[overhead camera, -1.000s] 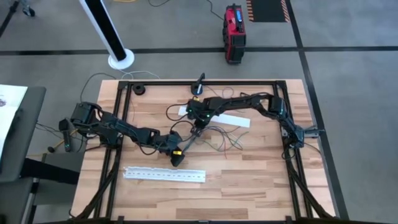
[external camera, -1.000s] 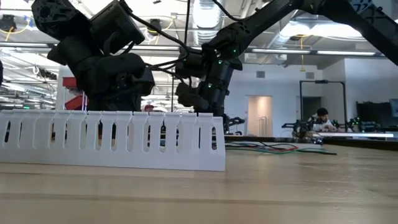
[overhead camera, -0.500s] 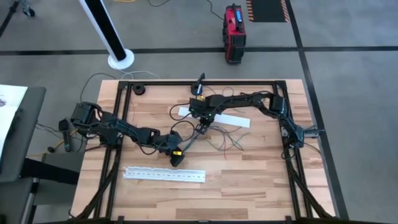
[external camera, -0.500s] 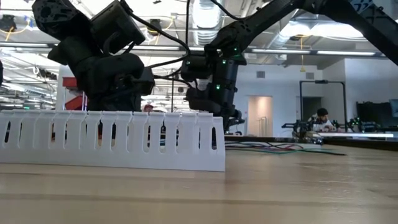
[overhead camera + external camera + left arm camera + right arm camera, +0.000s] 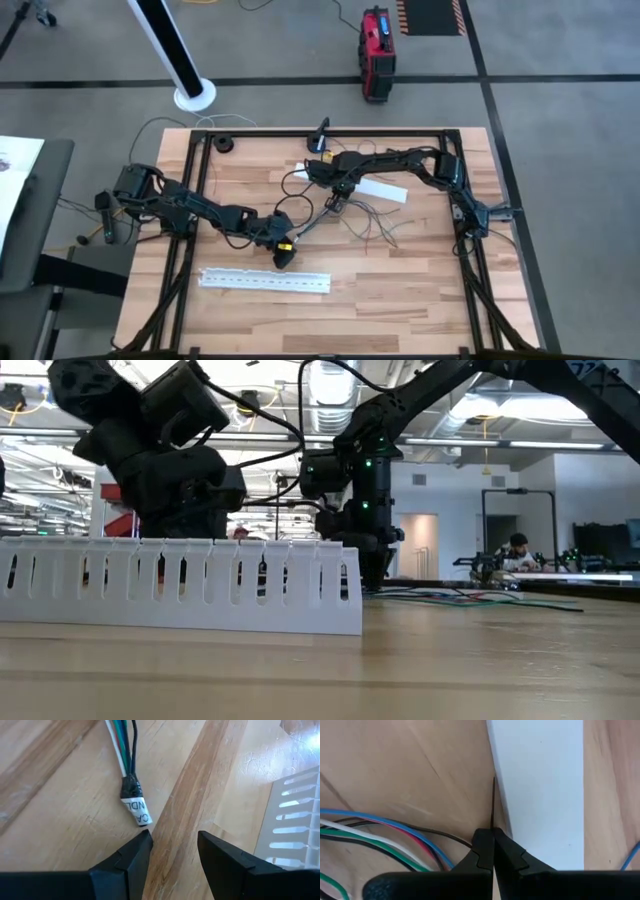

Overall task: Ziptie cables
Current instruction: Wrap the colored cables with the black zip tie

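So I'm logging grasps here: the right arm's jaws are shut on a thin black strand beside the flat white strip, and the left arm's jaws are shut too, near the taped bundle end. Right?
Not quite. The left wrist view shows the left gripper with its jaws open, a gap of bare wood between them, just short of the taped end of the thin coloured cables. The rest holds: the right gripper is shut on a thin black strand beside the flat white strip.

Overhead looks straight down, low looks level across the table; wrists close over wood
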`<state>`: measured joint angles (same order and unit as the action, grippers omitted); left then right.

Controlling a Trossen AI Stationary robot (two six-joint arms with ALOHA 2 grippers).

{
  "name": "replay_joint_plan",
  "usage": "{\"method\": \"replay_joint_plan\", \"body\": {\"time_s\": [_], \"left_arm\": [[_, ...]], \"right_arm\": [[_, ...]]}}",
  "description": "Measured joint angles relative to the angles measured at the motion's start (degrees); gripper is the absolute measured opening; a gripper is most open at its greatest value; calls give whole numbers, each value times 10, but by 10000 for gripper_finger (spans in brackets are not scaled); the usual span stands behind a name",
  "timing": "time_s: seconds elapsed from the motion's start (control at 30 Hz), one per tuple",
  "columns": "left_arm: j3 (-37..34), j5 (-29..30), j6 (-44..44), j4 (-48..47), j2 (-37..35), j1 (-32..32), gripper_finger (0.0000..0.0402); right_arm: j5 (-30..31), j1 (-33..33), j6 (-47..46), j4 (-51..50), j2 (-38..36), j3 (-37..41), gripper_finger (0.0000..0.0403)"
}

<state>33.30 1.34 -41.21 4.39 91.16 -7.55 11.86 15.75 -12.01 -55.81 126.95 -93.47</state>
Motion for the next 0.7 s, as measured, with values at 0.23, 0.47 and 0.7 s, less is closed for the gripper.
{"method": "replay_joint_plan", "body": {"time_s": [0.23,0.47,0.7], "left_arm": [[20,68,66,33,-18,13,164],[81,56,96,-58,-31,43,164],[161,89,70,-331,-30,57,165]], "right_arm": [[-4,-5,0,11,-9,1,0],[-10,-5,0,20,-10,1,0],[-13,-6,5,29,-10,1,0]]}}
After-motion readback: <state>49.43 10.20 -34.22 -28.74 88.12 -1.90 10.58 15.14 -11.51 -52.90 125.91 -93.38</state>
